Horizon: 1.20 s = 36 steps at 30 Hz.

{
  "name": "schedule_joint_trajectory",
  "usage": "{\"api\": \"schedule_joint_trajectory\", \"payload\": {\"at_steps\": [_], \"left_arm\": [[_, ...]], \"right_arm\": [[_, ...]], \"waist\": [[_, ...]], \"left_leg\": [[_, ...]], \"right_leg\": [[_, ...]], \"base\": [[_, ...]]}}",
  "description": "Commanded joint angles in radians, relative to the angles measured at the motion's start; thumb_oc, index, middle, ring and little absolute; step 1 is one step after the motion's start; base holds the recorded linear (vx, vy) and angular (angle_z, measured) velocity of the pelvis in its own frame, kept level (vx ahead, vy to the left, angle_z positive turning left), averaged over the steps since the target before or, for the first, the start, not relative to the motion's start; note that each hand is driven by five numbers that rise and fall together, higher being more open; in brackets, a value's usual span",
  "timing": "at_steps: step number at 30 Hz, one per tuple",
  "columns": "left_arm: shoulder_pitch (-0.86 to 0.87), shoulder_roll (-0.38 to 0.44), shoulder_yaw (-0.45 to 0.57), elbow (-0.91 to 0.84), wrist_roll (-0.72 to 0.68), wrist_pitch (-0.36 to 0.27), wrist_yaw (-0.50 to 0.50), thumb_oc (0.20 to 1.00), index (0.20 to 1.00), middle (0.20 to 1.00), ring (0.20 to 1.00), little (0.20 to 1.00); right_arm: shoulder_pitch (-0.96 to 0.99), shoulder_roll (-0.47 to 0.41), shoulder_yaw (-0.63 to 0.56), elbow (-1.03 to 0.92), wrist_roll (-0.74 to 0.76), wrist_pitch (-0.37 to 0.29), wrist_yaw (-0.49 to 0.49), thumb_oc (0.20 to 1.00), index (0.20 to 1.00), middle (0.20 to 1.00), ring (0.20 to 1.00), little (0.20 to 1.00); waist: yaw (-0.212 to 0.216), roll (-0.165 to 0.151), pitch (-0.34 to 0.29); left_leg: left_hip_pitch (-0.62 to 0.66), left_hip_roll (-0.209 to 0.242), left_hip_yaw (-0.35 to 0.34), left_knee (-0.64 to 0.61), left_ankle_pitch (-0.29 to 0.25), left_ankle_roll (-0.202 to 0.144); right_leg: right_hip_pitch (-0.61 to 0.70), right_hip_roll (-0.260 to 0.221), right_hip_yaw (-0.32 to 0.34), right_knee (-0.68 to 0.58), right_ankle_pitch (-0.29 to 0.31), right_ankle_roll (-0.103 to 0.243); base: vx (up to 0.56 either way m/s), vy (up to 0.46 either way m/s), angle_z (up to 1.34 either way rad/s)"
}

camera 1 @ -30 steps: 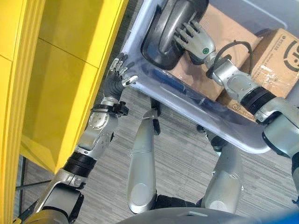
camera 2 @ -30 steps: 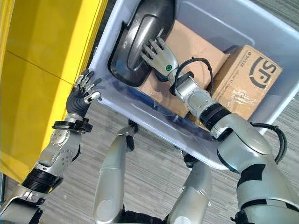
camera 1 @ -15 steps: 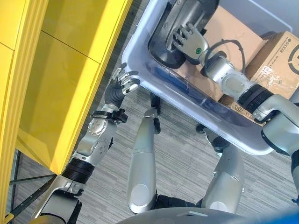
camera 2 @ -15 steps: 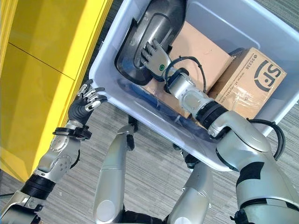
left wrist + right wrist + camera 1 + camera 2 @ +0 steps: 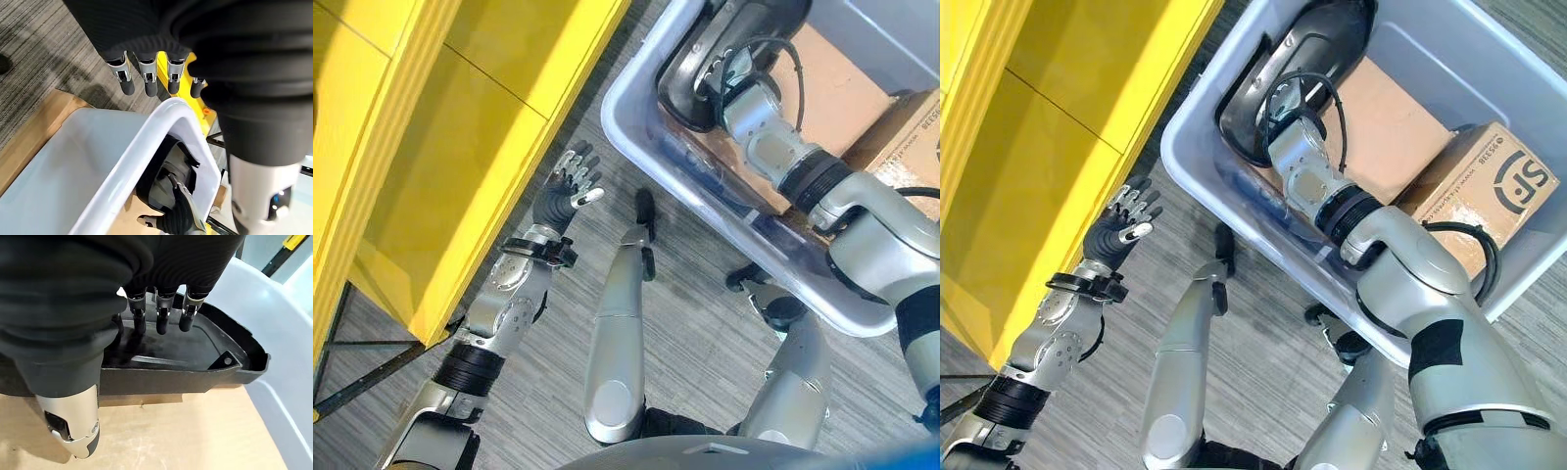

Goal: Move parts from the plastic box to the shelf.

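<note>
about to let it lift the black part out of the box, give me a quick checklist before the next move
1. Right hand at the black part: ok, its fingers reach down into the part's hollow.
2. Firm hold on the part: cannot tell; the fingers look straight and the thumb stays outside the part's wall.
3. Part free to lift: ok, it leans in the plastic box with nothing on top of it.
4. Left hand out of the way: ok, open over the floor, apart from the box.
5. Yellow shelf beside the box: ok, the near bay shows nothing in it.
</note>
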Motion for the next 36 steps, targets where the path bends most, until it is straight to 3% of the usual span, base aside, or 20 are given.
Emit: {"api": "schedule_joint_trajectory", "payload": {"at_steps": [1,6,18,26,29,31,34,35,36], "left_arm": [[0.020,-0.019,-0.023,-0.067,0.007,-0.021,-0.023,1.000,1.000,1.000,1.000,1.000],[0.035,-0.016,-0.019,-0.084,0.003,-0.020,-0.011,1.000,1.000,1.000,1.000,1.000],[0.048,-0.002,-0.010,-0.067,-0.012,-0.028,-0.017,1.000,1.000,1.000,1.000,1.000],[0.055,-0.004,-0.005,-0.060,0.006,-0.060,-0.035,1.000,1.000,1.000,1.000,1.000],[0.064,0.006,0.005,-0.072,0.013,-0.083,-0.033,1.000,1.000,1.000,1.000,1.000],[0.063,0.008,0.005,-0.078,0.034,-0.110,-0.036,1.000,1.000,1.000,1.000,1.000],[0.065,0.015,0.007,-0.102,0.049,-0.138,-0.032,1.000,1.000,1.000,1.000,1.000],[0.067,0.016,0.008,-0.120,0.064,-0.161,-0.021,1.000,1.000,1.000,1.000,1.000],[0.068,0.019,0.006,-0.129,0.074,-0.172,-0.015,1.000,1.000,1.000,1.000,1.000]], "right_arm": [[0.164,-0.088,0.039,0.230,0.043,-0.024,0.186,1.000,1.000,1.000,1.000,1.000],[0.180,-0.123,0.035,0.197,-0.016,-0.122,0.152,1.000,1.000,1.000,1.000,1.000],[0.210,-0.178,0.020,0.100,-0.121,-0.288,0.118,1.000,1.000,1.000,1.000,1.000],[0.196,-0.192,0.013,0.056,-0.044,-0.231,0.037,1.000,1.000,1.000,1.000,1.000],[0.182,-0.226,0.020,-0.008,0.150,-0.197,-0.109,1.000,1.000,1.000,1.000,1.000],[0.152,-0.234,0.018,-0.058,0.286,-0.224,-0.271,1.000,1.000,1.000,1.000,1.000],[0.128,-0.271,-0.019,-0.180,0.448,-0.248,-0.433,1.000,1.000,1.000,1.000,1.000],[0.140,-0.287,-0.070,-0.262,0.519,-0.294,-0.524,1.000,1.000,1.000,1.000,1.000],[0.156,-0.297,-0.099,-0.298,0.544,-0.316,-0.553,1.000,1.000,1.000,1.000,1.000]], "waist": [[0.025,0.068,-0.028],[0.005,0.059,-0.028],[-0.034,0.042,-0.028],[-0.048,0.037,-0.028],[-0.058,0.031,-0.028],[-0.065,0.028,-0.028],[-0.081,0.020,-0.028],[-0.097,0.017,-0.028],[-0.101,0.015,-0.028]], "left_leg": [[0.039,0.060,0.060,-0.090,-0.016,-0.078],[0.088,0.072,0.081,-0.102,-0.015,-0.078],[0.178,0.089,0.117,-0.116,-0.019,-0.084],[0.228,0.092,0.123,-0.121,-0.025,-0.086],[0.251,0.096,0.126,-0.117,-0.029,-0.088],[0.264,0.097,0.128,-0.113,-0.035,-0.088],[0.277,0.097,0.131,-0.102,-0.043,-0.086],[0.285,0.095,0.134,-0.096,-0.049,-0.085],[0.290,0.094,0.137,-0.094,-0.052,-0.084]], "right_leg": [[-0.064,-0.022,0.084,0.044,0.037,0.176],[-0.033,-0.011,0.095,0.005,0.054,0.183],[0.019,0.007,0.131,-0.072,0.087,0.196],[0.055,0.018,0.153,-0.115,0.102,0.202],[0.070,0.019,0.164,-0.131,0.109,0.206],[0.079,0.025,0.174,-0.140,0.112,0.208],[0.088,0.034,0.188,-0.152,0.118,0.211],[0.094,0.042,0.197,-0.163,0.120,0.212],[0.097,0.045,0.202,-0.166,0.121,0.213]], "base": [[-0.02,-0.005,0.05],[-0.01,0.005,-0.02],[-0.01,-0.002,-0.13],[-0.02,-0.025,-0.16],[0.00,-0.015,-0.09],[0.00,-0.009,-0.03],[-0.01,-0.012,-0.16],[-0.01,0.002,-0.11],[-0.01,0.010,-0.09]]}}
